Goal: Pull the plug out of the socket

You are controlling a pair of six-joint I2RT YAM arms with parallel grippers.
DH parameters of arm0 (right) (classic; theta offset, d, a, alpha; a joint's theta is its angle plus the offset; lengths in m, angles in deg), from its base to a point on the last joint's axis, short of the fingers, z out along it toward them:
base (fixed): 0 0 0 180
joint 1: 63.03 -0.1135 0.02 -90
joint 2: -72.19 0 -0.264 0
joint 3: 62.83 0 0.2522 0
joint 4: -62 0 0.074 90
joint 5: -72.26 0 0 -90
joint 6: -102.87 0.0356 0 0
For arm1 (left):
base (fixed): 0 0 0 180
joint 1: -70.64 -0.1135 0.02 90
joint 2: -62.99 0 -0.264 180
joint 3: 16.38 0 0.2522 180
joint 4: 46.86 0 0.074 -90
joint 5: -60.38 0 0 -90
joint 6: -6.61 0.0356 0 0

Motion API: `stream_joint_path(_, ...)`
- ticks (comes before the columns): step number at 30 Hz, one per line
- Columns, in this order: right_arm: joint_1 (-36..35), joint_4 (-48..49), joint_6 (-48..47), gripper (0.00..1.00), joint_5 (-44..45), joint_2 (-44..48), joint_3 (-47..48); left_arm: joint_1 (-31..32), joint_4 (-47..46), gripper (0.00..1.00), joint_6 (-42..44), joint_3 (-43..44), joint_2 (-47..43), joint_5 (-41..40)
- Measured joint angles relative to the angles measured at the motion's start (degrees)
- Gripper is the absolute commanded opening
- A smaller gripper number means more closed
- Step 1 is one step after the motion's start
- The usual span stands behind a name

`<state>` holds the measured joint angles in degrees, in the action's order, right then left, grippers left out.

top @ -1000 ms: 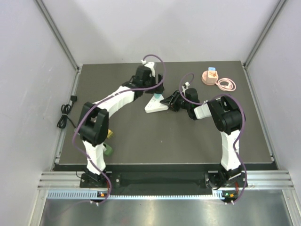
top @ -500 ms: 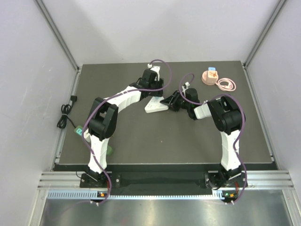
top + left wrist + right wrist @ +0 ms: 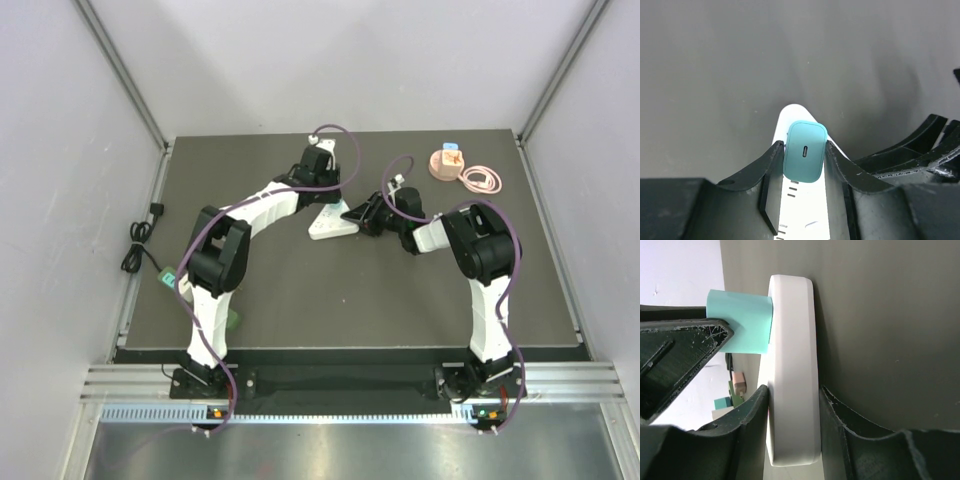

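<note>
L gripper [image 3: 804,148] pinching teal rectangular plastic plug [image 3: 805,162]; plug seated in white plastic socket strip [image 3: 792,340]; R gripper [image 3: 792,392] clamped across strip sides; strip flat on dark grey table [image 3: 330,290], centre-rear.

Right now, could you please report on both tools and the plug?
Left tool shut on teal plug. Right tool shut on white socket strip. Plug seated, not yet pulled. Nothing obstructing.

I see a pink round piece [image 3: 445,165] at the far right corner of the dark table [image 3: 330,300], a coiled pink cable [image 3: 483,180] just beside it, and a black cord [image 3: 138,243] off the left edge.
</note>
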<state>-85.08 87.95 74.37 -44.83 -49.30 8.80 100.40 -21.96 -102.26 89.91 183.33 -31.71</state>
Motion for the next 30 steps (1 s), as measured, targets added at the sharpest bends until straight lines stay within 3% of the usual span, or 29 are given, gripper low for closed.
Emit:
stream_joint_path(8, 0.1, -0.1, -0.2, 0.0, 0.0, 0.0, 0.3, -1.5, 0.0, 0.0, -2.1, 0.0, 0.1, 4.6)
stream_joint_path(14, 0.3, -0.9, -0.2, 0.0, -1.0, -0.1, 0.3, 6.3, -1.1, 0.0, 11.0, -1.0, -0.6, -12.2)
stream_joint_path(17, 0.5, -1.4, -0.2, 0.0, -2.0, -0.1, 0.2, 7.2, -1.2, 0.0, 12.5, -1.3, -0.6, -14.8)
stream_joint_path(23, 0.4, -1.3, -0.4, 0.0, -2.1, -0.1, 0.3, 5.0, 0.5, 0.0, 8.8, -0.5, -0.8, -10.5)
stream_joint_path(30, 0.4, -0.9, -0.4, 0.0, -1.7, -0.1, 0.4, -1.4, -0.9, 0.0, -2.7, -2.6, -1.9, 2.2)
